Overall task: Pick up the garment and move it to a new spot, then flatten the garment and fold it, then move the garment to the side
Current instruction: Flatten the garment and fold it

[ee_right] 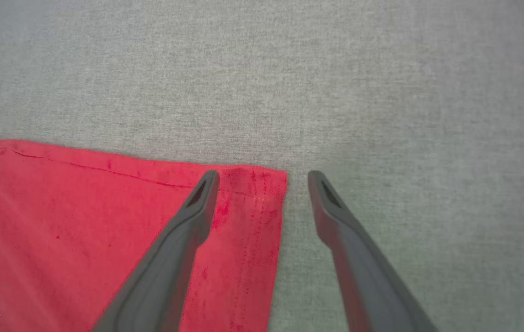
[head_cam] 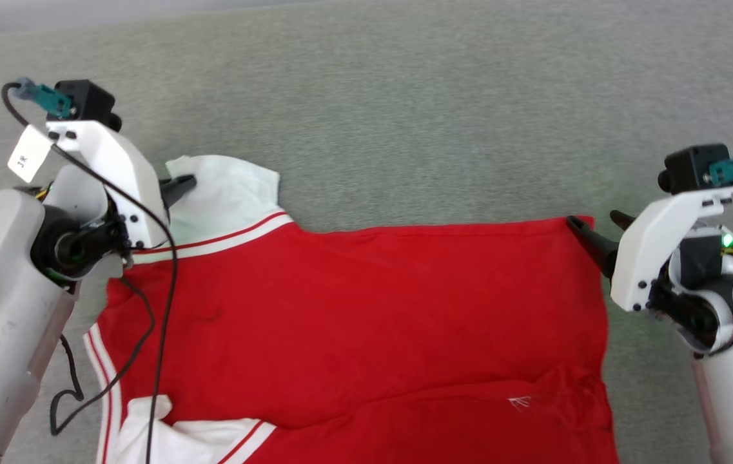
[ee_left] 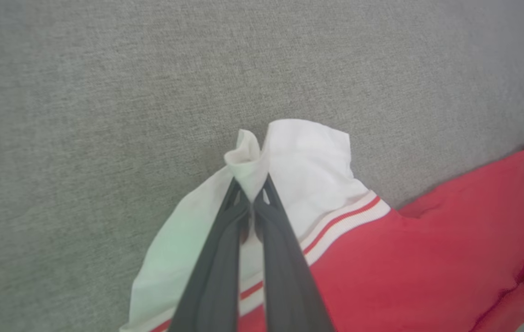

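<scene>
Fingers [ee_left: 218, 267] of the left gripper [ee_left: 252, 196] pinch a fold of the shirt's [head_cam: 353, 309] white sleeve [ee_left: 308, 157]; the right gripper [ee_right: 264, 177] gapes empty astride the red hem corner [ee_right: 252, 203]. Spread on the gray surface [head_cam: 405, 96], the shirt looks light and limp, likely best held at its corners.

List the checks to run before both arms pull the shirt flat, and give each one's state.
1. Left tool shut on the garment: ok, it pinches a bunched fold of the white sleeve.
2. Right tool gripping the hem corner: not ok, open, straddling the corner's edge above the grey surface.
3. Garment lying flat: not ok, wrinkles near its right edge.
4. Black cable off the cloth: cannot tell; it crosses the shirt in the head view.
</scene>
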Robot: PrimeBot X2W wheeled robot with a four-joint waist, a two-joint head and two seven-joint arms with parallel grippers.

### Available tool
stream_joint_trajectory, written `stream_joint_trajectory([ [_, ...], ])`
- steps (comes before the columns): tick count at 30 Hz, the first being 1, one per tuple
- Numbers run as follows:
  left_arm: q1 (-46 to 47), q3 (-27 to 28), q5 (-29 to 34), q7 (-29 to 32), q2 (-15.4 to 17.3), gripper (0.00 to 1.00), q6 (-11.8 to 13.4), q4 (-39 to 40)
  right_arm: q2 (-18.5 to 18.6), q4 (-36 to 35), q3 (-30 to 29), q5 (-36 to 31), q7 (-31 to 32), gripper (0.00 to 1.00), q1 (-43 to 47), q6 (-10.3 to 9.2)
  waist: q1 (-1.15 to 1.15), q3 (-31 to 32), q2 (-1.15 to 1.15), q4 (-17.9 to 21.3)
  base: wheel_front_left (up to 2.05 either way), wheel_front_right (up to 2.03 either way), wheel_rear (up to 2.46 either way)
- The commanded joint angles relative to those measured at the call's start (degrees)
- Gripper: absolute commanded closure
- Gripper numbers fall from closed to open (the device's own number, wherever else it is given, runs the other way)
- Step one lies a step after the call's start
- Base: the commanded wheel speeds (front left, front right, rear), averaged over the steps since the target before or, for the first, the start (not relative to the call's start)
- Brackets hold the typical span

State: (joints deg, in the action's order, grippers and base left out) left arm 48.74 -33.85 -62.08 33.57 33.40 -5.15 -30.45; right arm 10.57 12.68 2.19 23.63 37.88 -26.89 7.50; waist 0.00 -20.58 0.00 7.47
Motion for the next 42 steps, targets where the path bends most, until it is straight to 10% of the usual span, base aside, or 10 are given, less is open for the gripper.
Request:
stream_joint_trajectory([
  [1,1.20,-0.15,0.66,-0.64,-0.37,1.00,-0.30,1.71,0.59,1.17,0.35,-0.87,3.68,0.00,-2.21,-0.02,0.00,-0.26,0.00,-2.49,0.00,0.00,0.00],
  [9,1.72,-0.98,1.87,-1.72,-0.91,1.00,-0.30,6.36,0.97,9.74,1.94,-2.34,17.44,0.00,-3.98,-0.02,0.00,-1.75,0.00,-5.20,0.00,0.00,0.00],
  [10,1.45,-1.02,1.92,-2.00,-0.94,1.00,-0.33,6.63,0.62,10.92,2.04,-2.30,18.67,0.51,-3.38,-0.02,0.00,-1.81,0.00,-5.34,0.00,0.00,0.00],
  [11,1.45,-1.02,1.92,-2.00,-0.94,1.00,-0.33,6.63,0.62,10.92,2.04,-2.30,18.67,0.51,-3.38,-0.02,0.00,-1.81,0.00,-5.34,0.00,0.00,0.00],
  [13,0.89,-1.09,1.94,-2.45,-0.98,1.00,-0.39,6.90,-0.04,12.74,2.02,-1.88,20.64,1.00,-2.80,-0.02,0.00,-1.84,0.00,-5.53,0.00,0.00,0.00],
  [25,-4.75,2.25,1.66,-10.73,1.35,1.00,0.25,9.44,3.02,0.88,-1.99,-2.85,6.89,1.00,-4.19,-0.04,0.00,3.40,0.00,-6.49,0.00,0.00,0.00],
  [42,-40.50,3.34,-5.71,-21.92,0.97,1.00,8.35,21.19,-4.01,-6.09,-9.02,-5.99,-8.55,1.00,25.14,-0.04,0.00,13.51,0.00,-8.52,0.00,0.00,0.00],
])
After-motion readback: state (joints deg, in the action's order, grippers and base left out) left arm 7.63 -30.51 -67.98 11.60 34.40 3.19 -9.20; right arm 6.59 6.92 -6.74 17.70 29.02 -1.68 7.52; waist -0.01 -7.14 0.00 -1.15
